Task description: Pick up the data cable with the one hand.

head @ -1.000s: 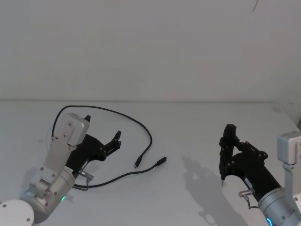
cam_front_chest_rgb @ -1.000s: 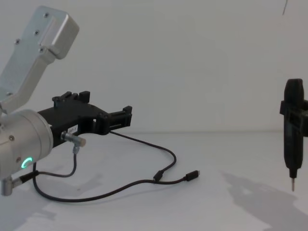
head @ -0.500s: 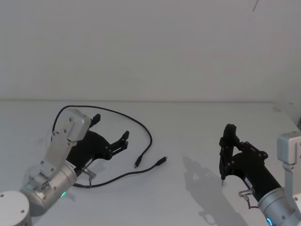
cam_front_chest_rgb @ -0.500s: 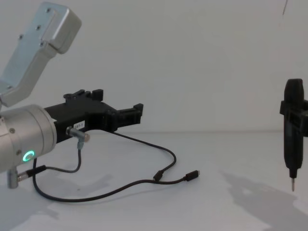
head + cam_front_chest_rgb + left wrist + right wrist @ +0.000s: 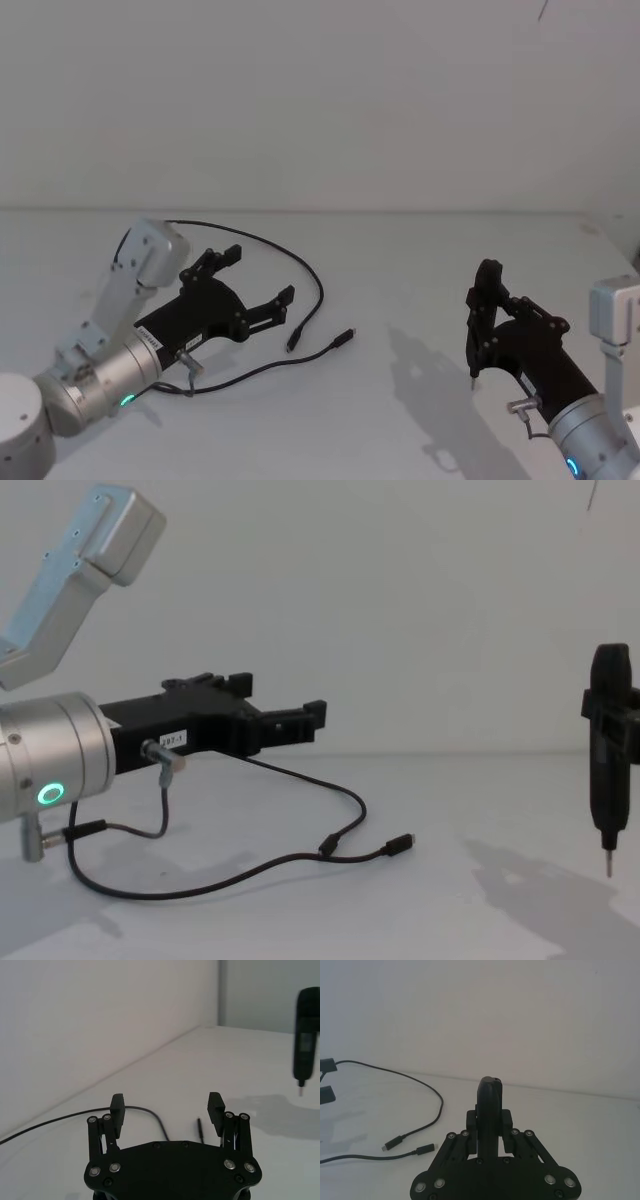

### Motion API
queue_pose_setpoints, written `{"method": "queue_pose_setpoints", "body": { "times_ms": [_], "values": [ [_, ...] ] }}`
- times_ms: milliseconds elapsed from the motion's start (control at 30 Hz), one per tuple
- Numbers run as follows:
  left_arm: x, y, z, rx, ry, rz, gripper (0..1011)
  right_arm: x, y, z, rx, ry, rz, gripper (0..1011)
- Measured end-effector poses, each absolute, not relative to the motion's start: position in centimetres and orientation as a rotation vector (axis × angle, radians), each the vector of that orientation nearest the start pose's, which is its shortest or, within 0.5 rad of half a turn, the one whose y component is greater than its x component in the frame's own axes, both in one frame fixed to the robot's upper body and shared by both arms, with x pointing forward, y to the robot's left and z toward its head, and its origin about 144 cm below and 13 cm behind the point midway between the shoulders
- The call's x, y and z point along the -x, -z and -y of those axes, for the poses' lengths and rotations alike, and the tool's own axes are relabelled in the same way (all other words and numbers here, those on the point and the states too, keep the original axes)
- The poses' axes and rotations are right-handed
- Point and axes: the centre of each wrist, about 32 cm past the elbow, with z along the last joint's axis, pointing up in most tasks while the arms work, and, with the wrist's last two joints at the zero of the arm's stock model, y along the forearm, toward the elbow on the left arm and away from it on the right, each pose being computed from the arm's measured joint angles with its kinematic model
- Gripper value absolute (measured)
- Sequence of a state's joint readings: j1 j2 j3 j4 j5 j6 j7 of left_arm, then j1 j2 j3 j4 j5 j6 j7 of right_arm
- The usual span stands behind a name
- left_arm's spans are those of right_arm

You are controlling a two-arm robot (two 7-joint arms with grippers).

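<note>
My left tool (image 5: 260, 272) has pushed forward this last second, jaws spread wide, and now hangs just above the data cable (image 5: 320, 288), over the inside of its loop. The cable lies flat on the counter (image 5: 420, 250), untouched, both plugs just ahead. Approach nearly done, I'd say; descent next. My right tool (image 5: 486, 318), well off from the cable, grips a metal-tipped pen (image 5: 487, 285).
</note>
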State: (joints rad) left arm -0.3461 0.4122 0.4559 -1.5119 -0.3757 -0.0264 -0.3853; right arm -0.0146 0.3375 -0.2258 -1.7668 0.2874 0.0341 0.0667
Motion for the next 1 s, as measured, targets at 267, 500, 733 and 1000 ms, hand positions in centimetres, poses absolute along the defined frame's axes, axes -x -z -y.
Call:
{"method": "queue_pose_setpoints", "body": {
  "times_ms": [267,500,733,1000],
  "values": [
    [-54.2,-121.1,-23.6,-0.015,-0.669,0.135,1001,-44.3,-118.9,23.7,-0.026,1.230,0.075,279],
    [-56.0,-120.5,-25.1,-0.018,-0.554,0.083,1001,-44.3,-118.9,23.7,-0.026,1.230,0.075,279],
    [-58.0,-119.6,-26.7,-0.028,-0.454,0.027,1002,-44.3,-118.9,23.7,-0.026,1.230,0.075,279],
    [-59.5,-118.8,-27.7,-0.043,-0.365,-0.011,1001,-44.3,-118.9,23.7,-0.026,1.230,0.075,279]
  ]
}}
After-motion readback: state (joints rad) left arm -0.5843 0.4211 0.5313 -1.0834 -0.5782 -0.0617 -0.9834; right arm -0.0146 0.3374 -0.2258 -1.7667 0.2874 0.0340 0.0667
